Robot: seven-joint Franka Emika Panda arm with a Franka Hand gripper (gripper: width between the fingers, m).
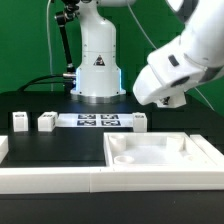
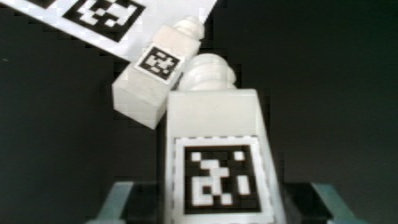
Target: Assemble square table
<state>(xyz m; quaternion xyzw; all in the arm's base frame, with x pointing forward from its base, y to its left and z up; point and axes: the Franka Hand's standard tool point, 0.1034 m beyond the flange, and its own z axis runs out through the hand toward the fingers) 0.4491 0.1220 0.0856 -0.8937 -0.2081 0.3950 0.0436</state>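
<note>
My gripper point(image 2: 217, 203) is shut on a white block leg point(image 2: 217, 140). Its tag faces the wrist camera and its round peg end points away. The fingers point(image 2: 128, 200) press on both of its sides. Just beyond it another leg point(image 2: 151, 72) lies tilted on the black table. In the exterior view the arm's white wrist point(image 1: 175, 70) hangs above the far right of the table and hides most of the gripper and the held leg. The white square tabletop point(image 1: 205, 150) lies at the front right. Two legs point(image 1: 18, 122) point(image 1: 46, 121) lie at the left, and a third leg point(image 1: 140, 122) is behind the tabletop.
The marker board point(image 1: 100, 121) lies between the legs in front of the robot base point(image 1: 97, 70), and its corner shows in the wrist view point(image 2: 98, 15). A long low white border wall point(image 1: 60, 180) runs along the front edge.
</note>
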